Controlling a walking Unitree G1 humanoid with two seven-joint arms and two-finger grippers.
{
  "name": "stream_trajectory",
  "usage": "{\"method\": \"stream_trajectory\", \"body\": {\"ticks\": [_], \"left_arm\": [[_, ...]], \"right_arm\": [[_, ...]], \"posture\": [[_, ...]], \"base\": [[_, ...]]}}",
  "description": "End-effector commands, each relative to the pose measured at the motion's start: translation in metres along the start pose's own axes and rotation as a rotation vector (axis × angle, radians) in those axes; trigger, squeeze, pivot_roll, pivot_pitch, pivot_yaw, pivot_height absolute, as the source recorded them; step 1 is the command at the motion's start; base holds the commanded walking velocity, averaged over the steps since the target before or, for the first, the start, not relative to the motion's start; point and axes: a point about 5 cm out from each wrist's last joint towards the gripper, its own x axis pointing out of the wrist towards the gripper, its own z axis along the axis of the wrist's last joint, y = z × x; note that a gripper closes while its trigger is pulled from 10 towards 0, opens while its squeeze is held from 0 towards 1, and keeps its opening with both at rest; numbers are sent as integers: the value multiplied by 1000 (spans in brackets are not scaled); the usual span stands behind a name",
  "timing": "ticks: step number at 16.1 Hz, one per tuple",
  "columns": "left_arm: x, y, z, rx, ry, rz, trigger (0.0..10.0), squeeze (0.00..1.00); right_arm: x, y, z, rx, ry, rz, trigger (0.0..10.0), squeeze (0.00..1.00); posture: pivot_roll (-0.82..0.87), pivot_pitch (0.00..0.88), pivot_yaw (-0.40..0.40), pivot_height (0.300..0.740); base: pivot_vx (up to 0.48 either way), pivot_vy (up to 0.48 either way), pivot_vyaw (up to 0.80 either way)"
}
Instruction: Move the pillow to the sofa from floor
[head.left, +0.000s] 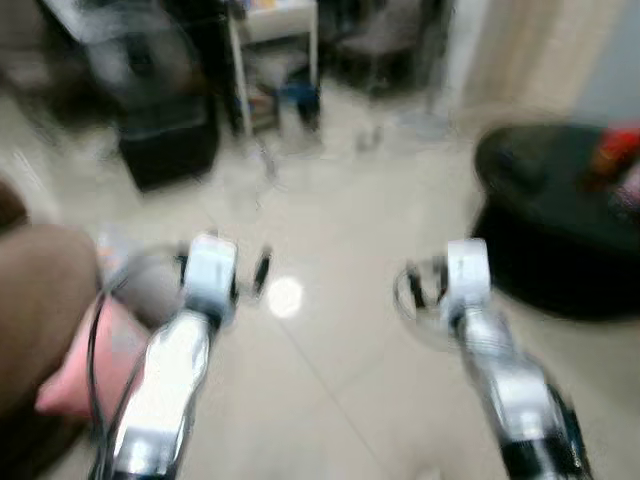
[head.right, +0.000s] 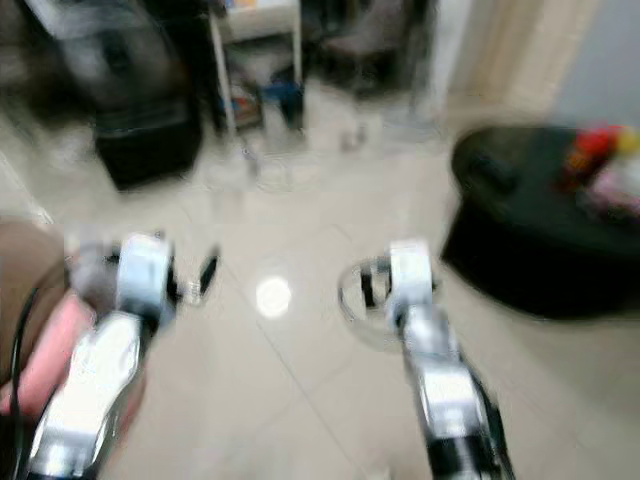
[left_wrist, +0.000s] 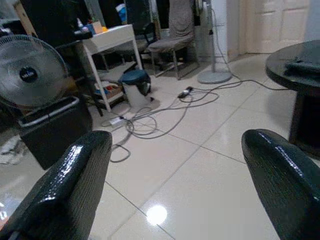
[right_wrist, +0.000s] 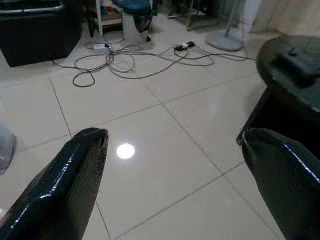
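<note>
The head views are blurred. A pink soft thing (head.left: 85, 370), perhaps the pillow, lies at the lower left against a brown sofa edge (head.left: 35, 300), under my left arm. My left gripper (head.left: 228, 270) is held out over the tiled floor, open, with nothing between its fingers (left_wrist: 75, 180). My right gripper (head.left: 428, 284) reaches forward at the same height, also open and empty, its fingers (right_wrist: 70, 175) over bare tiles.
A black round table (head.left: 560, 210) with a red item on it stands at the right. Ahead are a black bin (left_wrist: 55, 130), a fan (left_wrist: 30, 75), a white desk (left_wrist: 107, 40), a small lidded bin (left_wrist: 136, 85) and loose cables (left_wrist: 150, 120) on the floor.
</note>
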Motion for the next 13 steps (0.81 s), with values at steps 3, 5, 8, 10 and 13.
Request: {"method": "stream_trajectory", "body": {"ticks": [3,5,8,10,13], "left_arm": [[3,2,6,30,-43,17,10000,0],[3,2,7,31,-48,15,10000,0],[3,1,6,38,-48,10,10000,0],[3,1,5,43,-45,8,10000,0],[4,1,6,47,-43,5,10000,0]], "right_arm": [[2,6,8,-47,-55,61,10000,0],[2,6,8,-47,-63,66,10000,0],[2,7,7,-42,-69,77,10000,0],[2,7,7,-35,-68,87,10000,0],[1,8,6,-19,-71,105,10000,0]], "posture": [[50,0,9,740],[53,0,6,740],[53,0,6,740],[53,0,6,740],[56,0,9,740]], "base": [[0,0,0],[0,0,0],[0,180,0],[0,279,0],[0,295,0]]}}
